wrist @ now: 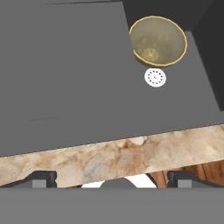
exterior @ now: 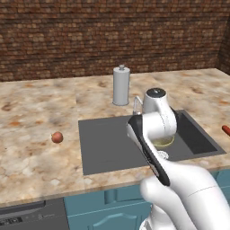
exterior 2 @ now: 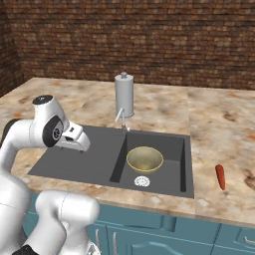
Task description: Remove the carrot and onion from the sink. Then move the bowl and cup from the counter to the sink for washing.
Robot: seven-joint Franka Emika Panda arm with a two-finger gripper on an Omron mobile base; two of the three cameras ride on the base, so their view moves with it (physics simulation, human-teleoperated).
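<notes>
My jaws stand wide and empty, the gripper (wrist: 112, 179) above the sink's (exterior 2: 69, 162) flat panel. Ahead of them the bowl (exterior 2: 144, 159) sits in the basin. Onion (exterior: 56, 137) and carrot (exterior 2: 220, 177) lie out on the counter (exterior: 36, 112). I judge only the cup is left.

The arm (exterior 2: 30, 134) is bent low; jaws wide apart, empty.

Grey cylindrical canister (exterior: 121, 85) upright behind basin, brick wall (exterior: 112, 36) behind
</notes>
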